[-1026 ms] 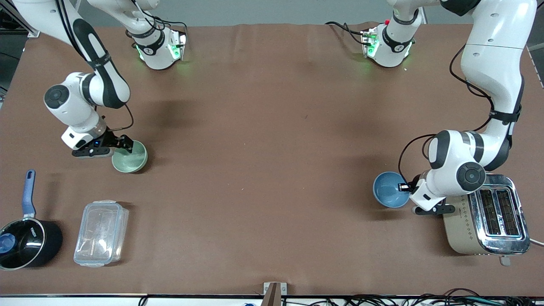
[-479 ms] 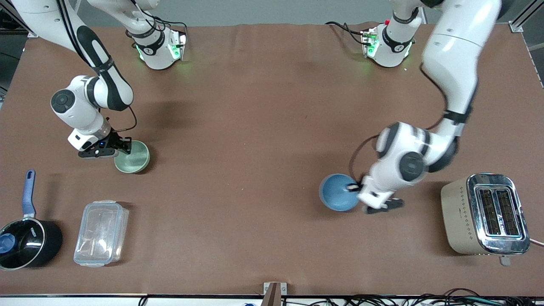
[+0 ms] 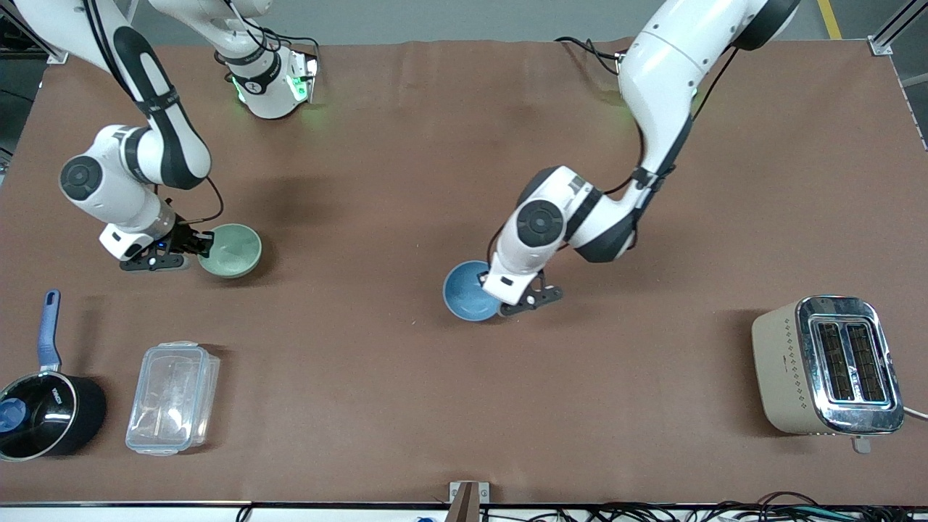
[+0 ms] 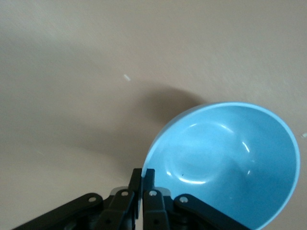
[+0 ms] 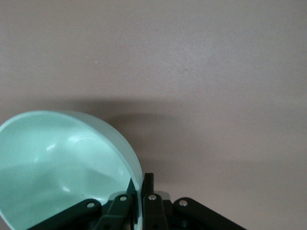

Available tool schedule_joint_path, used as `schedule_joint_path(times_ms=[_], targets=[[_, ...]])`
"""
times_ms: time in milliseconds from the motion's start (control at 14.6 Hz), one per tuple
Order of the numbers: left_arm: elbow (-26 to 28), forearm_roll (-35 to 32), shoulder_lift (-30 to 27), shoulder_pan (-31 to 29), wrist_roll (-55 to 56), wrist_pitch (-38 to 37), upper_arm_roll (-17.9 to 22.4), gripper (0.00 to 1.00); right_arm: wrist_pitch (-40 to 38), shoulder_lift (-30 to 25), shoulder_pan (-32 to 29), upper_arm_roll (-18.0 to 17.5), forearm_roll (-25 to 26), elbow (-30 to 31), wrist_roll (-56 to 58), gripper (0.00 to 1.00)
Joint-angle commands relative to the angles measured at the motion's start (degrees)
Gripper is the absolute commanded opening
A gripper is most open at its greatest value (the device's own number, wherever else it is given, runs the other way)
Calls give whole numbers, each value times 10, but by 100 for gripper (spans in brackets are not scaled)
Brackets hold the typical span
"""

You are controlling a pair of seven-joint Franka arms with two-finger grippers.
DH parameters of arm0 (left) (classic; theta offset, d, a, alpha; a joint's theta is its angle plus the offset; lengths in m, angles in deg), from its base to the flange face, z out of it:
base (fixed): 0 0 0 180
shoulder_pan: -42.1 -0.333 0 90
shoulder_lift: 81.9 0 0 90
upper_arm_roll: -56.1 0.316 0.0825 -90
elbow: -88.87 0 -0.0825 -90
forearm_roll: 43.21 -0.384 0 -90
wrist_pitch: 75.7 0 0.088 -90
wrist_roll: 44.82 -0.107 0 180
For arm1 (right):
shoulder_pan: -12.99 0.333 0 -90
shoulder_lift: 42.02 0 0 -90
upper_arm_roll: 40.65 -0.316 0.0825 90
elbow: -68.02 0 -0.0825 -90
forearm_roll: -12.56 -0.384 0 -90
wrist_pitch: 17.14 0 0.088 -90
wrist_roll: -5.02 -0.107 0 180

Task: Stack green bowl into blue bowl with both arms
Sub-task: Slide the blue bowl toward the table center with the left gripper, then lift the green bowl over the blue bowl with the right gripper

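Green bowl (image 3: 230,250) — rim clamped in right gripper (image 3: 204,243) jaws, over the worktop (image 3: 435,406) at the right arm's end. Blue bowl (image 3: 467,291) — rim clamped by left gripper (image 3: 494,288), mid-worktop. Both look light, rigid, glossy-slippery; rim pinch suits.

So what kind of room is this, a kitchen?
Probably a robot lab, not a kitchen. Two robot arms are bolted to a brown table, cables run along its edge, and the toaster and saucepan look like practice props.
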Motion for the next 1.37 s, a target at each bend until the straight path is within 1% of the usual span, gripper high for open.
schedule_joint_path(times_ms=[0, 68, 137, 205, 274, 342, 410, 479, 547, 684, 821, 957, 1094, 1162, 1299], targets=[[-22, 8, 22, 31, 29, 8, 7, 1, -127, -33, 16, -10, -1, -60, -48, 0], [-23, 8, 28, 36, 30, 9, 7, 1, -180, -34, 28, -17, -16, -92, -73, 0], [-24, 8, 32, 43, 34, 10, 6, 1, -228, -33, 34, -37, -38, -124, -99, 0], [-24, 8, 36, 55, 42, 10, 7, 1, -263, -32, 35, -65, -62, -153, -134, 0], [-24, 8, 41, 60, 51, 20, 7, 3, -279, -31, 36, -95, -77, -174, -181, 0], [-24, 8, 43, 60, 61, 26, 7, 8, -277, -28, 37, -130, -78, -185, -238, 0], [-24, 8, 42, 59, 58, 26, 7, 31, -272, -22, 36, -160, -79, -194, -285, 0], [-27, 4, 38, 59, 57, 26, 9, 92, -263, -7, 37, -184, -82, -204, -326, 0], [-34, -3, 30, 53, 54, 22, 9, 100, -249, 5, 37, -208, -84, -212, -372, 0], [-54, -20, 1, 27, 47, -9, 15, 100, -221, 35, 40, -256, -83, -227, -453, 0], [-69, -69, -38, -8, 3, -75, 15, 100, -182, 63, 42, -296, -83, -233, -510, 0], [-67, -110, -96, -44, -51, -128, 14, 100, -129, 109, 55, -322, -83, -246, -571, 0], [-67, -111, -146, -66, -70, -172, 15, 100, -110, 157, 78, -331, -73, -286, -633, 0], [-67, -112, -174, -94, -90, -201, 14, 100, -110, 177, 88, -331, -72, -308, -651, 0], [-65, -110, -217, -136, -193, -257, 9, 100, -108, 200, 102, -331, -62, -328, -675, 0]])
